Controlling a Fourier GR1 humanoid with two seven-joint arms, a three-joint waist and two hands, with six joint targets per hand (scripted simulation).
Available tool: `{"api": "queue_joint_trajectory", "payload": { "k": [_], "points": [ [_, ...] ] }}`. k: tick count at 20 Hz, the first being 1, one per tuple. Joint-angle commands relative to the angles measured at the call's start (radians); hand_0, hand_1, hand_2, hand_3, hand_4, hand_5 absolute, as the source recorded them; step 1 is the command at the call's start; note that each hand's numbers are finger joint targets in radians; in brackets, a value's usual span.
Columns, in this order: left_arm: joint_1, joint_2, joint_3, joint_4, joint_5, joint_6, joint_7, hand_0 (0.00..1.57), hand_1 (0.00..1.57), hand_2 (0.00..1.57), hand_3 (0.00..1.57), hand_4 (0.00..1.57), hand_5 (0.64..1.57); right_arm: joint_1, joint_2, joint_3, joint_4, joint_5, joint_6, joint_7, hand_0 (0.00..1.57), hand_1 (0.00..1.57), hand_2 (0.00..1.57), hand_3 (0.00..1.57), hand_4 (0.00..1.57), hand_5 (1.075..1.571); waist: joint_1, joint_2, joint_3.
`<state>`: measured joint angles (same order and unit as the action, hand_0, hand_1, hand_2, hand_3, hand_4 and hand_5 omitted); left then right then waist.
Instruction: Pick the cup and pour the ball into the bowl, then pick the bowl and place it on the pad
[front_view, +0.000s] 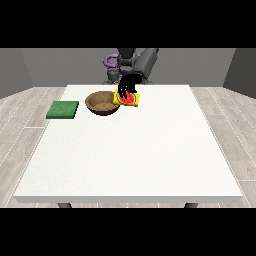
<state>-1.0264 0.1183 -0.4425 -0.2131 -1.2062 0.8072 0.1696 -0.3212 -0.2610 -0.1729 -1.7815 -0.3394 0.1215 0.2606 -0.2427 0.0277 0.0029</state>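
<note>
In the upper middle of the frame, one hand (127, 86) reaches down with fingers curled round the yellow cup (128, 99), just right of the brown bowl (102, 104) on the counter (130, 150).

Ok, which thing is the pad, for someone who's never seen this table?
Start at the white table and go to its far edge at the view's left. The pad lies there, beside the brown bowl but apart from it. It is the only flat, green, square thing.

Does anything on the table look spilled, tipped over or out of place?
Nothing looks spilled. The yellow cup leans under a black hand beside the brown bowl, red print showing. The green pad lies flat, apart.
</note>
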Motion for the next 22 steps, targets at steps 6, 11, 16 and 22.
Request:
{"api": "queue_joint_trajectory", "payload": {
  "k": [6,11,16,22],
  "points": [
    [-0.102,-0.107,-0.267,0.091,-0.325,-0.22,0.241,1.5,1.5,1.57,1.57,1.06,1.498,0.042,0.023,0.002,0.088,0.024,0.006,-0.044,0.0,0.0,0.0,0.0,0.38,1.566,0.037,-0.083,-0.0018],
    [-0.03,-0.117,-0.306,-0.092,-0.349,-0.38,0.265,1.5,1.5,1.57,1.57,1.05,1.511,0.008,0.009,-0.019,0.176,0.028,0.013,-0.056,0.0,0.0,0.0,0.0,0.39,1.566,0.057,-0.108,-0.0025],
    [0.018,-0.092,-0.104,-0.139,-0.154,-0.165,0.173,1.42,1.42,1.57,1.57,0.94,1.51,0.069,-0.007,-0.06,0.152,0.039,0.008,-0.091,0.0,0.0,0.0,0.0,0.36,1.564,0.14,-0.067,-0.0047],
    [0.071,0.02,0.187,-0.257,0.192,-0.111,0.005,1.19,1.19,1.57,1.57,0.74,1.57,0.141,-0.023,-0.082,0.109,0.0,0.041,-0.076,0.0,0.0,0.0,0.0,0.38,1.566,0.14,-0.125,-0.0076]
  ]
}}
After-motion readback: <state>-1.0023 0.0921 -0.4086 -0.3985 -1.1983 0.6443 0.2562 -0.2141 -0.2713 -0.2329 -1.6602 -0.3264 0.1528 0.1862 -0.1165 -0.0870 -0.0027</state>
